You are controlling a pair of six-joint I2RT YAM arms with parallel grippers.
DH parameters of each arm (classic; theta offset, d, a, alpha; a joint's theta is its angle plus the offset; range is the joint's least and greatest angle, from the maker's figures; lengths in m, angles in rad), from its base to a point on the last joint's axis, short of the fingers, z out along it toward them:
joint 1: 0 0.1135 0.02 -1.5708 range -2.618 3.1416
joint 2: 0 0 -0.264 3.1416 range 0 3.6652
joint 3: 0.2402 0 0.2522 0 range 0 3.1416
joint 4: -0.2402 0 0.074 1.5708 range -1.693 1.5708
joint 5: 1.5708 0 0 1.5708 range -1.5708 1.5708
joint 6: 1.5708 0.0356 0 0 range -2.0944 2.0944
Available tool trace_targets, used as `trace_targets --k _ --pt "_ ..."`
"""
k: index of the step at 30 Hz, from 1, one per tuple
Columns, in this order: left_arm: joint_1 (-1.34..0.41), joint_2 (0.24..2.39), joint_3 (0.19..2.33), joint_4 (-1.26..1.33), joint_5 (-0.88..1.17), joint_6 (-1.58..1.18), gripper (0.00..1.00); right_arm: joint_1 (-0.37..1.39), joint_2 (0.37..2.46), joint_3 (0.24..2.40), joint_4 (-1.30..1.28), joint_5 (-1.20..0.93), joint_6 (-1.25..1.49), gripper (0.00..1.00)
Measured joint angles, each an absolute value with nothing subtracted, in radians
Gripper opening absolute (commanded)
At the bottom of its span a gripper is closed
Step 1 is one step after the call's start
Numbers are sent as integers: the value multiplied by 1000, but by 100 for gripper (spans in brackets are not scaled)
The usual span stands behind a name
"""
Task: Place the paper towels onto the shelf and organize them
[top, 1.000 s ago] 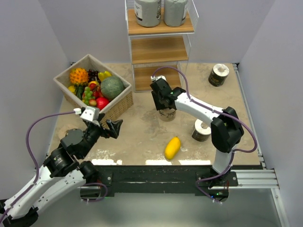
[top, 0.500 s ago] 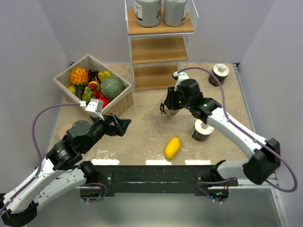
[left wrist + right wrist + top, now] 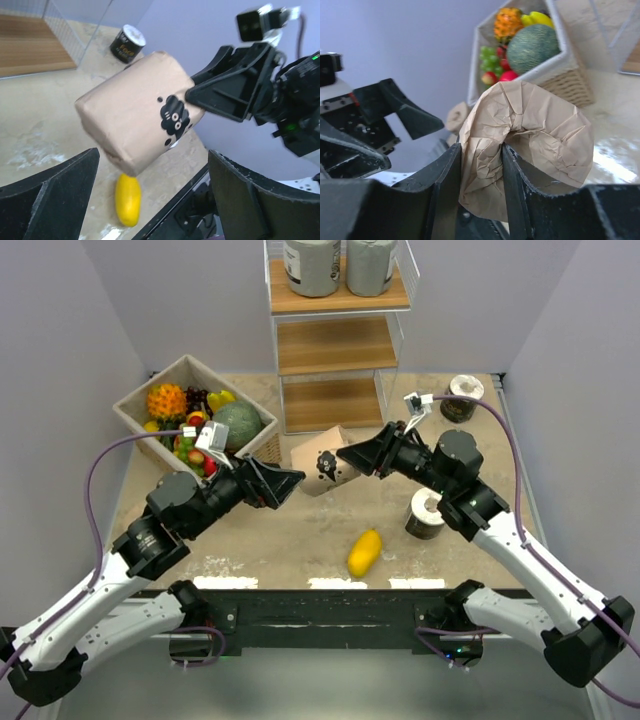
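No words are legible — the tan roll (image 3: 140, 112) shows only a black cloud-like print, and the lettering on the dark roll (image 3: 127, 44) is blurred — while the right gripper (image 3: 480, 160) pinches the tan roll's crumpled end, holding it aloft in front of the shelf (image 3: 340, 345), just ahead of the wide-open left gripper (image 3: 288, 480).

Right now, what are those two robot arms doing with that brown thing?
The right tool is pinching a tan roll by its crumpled end, holding it sideways in the air. The left tool is open and faces it from close by. Two grey rolls sit on the shelf's top board. Two dark rolls stand on the table.
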State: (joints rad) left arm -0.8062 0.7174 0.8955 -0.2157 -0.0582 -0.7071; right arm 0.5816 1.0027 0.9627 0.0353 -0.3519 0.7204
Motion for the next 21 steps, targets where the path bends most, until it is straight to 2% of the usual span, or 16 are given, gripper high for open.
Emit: trace_targets --k 8,21 --pt "-806 689 884 -131 -31 -769 95 582 962 855 252 -422 936 39" --pt "-806 624 867 -231 -72 -867 95 582 950 855 298 -389 1013 38"
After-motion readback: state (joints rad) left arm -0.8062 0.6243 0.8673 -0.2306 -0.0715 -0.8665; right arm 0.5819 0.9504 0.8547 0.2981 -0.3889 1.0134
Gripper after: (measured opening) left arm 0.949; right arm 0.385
